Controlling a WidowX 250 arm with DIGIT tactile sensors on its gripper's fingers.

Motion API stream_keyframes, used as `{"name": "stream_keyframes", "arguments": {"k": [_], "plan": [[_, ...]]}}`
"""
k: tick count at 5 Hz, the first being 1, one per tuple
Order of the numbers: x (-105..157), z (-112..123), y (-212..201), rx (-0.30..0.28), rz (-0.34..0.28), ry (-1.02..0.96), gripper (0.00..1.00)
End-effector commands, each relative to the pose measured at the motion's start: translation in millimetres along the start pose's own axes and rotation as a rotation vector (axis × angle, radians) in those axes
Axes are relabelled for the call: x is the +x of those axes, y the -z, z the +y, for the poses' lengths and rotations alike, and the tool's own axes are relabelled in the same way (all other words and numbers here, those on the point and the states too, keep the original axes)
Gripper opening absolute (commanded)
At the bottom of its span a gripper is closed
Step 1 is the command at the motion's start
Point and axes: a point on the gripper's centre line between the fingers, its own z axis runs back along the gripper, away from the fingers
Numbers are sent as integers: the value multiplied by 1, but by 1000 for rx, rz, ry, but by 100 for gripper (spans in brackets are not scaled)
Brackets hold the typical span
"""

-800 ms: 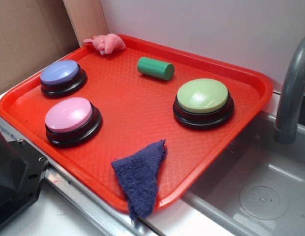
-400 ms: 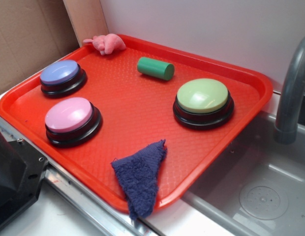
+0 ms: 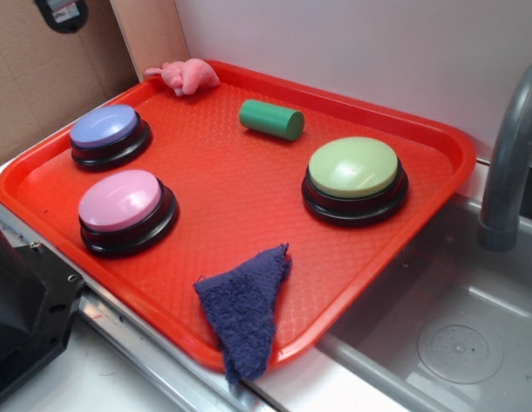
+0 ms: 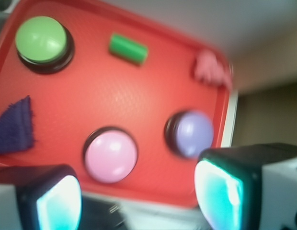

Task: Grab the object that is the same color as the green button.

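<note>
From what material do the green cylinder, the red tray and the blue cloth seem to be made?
Green cylinder: probably painted wood or plastic; smooth, matte, uniform colour.
Red tray: looks like moulded plastic; fine pebbled texture, slight sheen.
Blue cloth: terry-like fabric; fuzzy looped surface, limp folds.

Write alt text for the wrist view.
Blurred overhead view of a red tray holding a green cylinder, green button, pink button, purple button, blue cloth and pink toy. The open gripper holds nothing.
</note>
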Motion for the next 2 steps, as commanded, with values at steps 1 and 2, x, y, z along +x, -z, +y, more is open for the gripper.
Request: {"name": "stream_keyframes", "arguments": {"k": [1, 2], "plan": [[55, 14, 43, 123, -218, 464, 100], [73, 16, 72, 113, -272, 596, 100]]}}
